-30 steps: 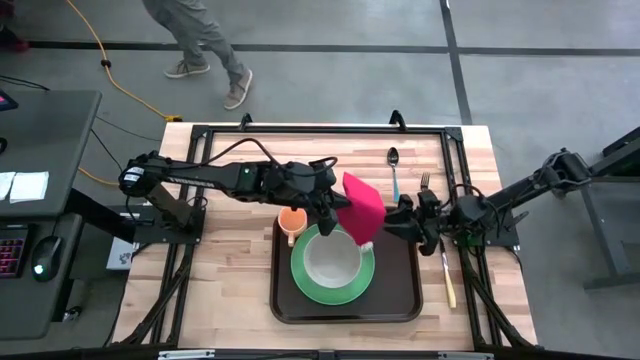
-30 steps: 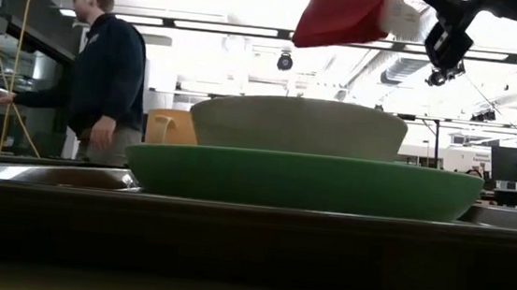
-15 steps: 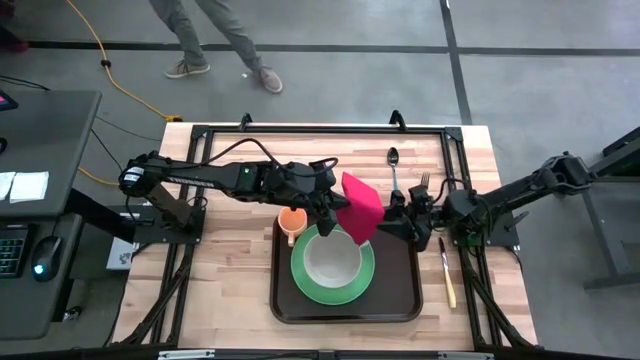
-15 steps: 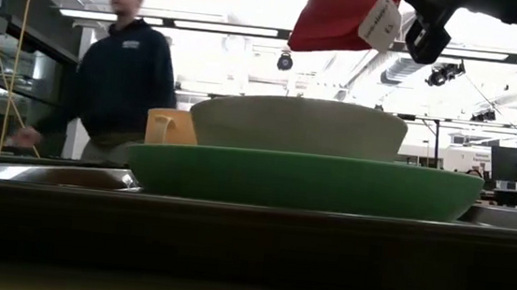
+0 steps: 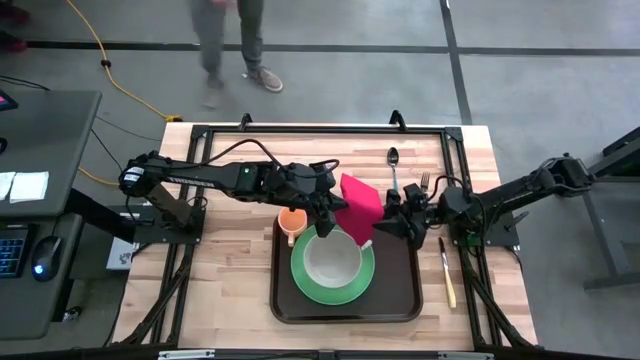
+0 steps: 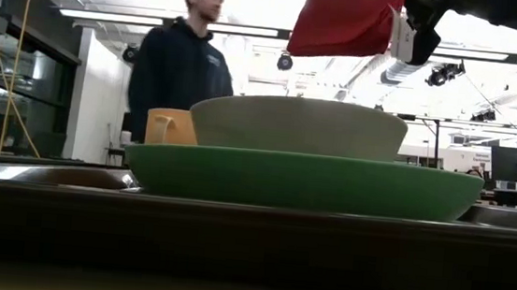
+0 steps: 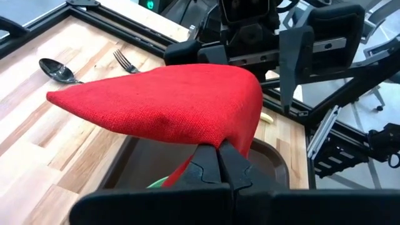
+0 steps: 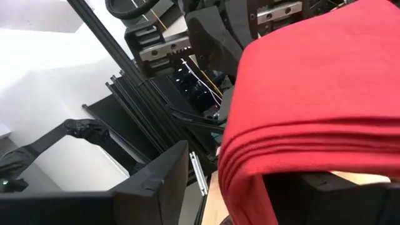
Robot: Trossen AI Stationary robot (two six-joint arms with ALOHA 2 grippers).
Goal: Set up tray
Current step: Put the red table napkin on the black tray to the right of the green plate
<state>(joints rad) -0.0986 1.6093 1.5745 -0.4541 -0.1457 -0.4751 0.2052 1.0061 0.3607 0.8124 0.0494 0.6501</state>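
A folded red napkin (image 5: pixel 360 203) (image 6: pixel 344 21) hangs in the air over the far right part of the dark brown tray (image 5: pixel 400 300). My left gripper (image 5: pixel 333 212) is shut on it. My right gripper (image 5: pixel 386 225) (image 6: pixel 411 32) is open at the napkin's right end (image 8: pixel 250 169), one finger on either side; whether it touches the cloth cannot be told. On the tray sit a green plate (image 5: pixel 300 275) with a pale bowl (image 5: pixel 333 258) on it, and an orange cup (image 5: pixel 291 220) at the far left corner. My left gripper (image 7: pixel 219 156) pinches the napkin between its two fingers at the lower folded edge (image 7: pixel 220 140) on the napkin's left side, coming slanted downward from the table's left. The folded cloth (image 7: pixel 169 103) is lifted clear and stands out beyond the fingers toward the right arm.
A spoon (image 5: pixel 393 163) and a fork (image 5: pixel 424 181) lie on the wood beyond the tray, and a knife (image 5: pixel 447 270) lies to its right. A black frame borders the table's far side. A person (image 6: pixel 186 59) walks in the room beyond the far edge.
My right gripper has moved toward the table's left, up to the napkin's right end. My left gripper and the napkin have kept still. The person beyond the table has walked on.
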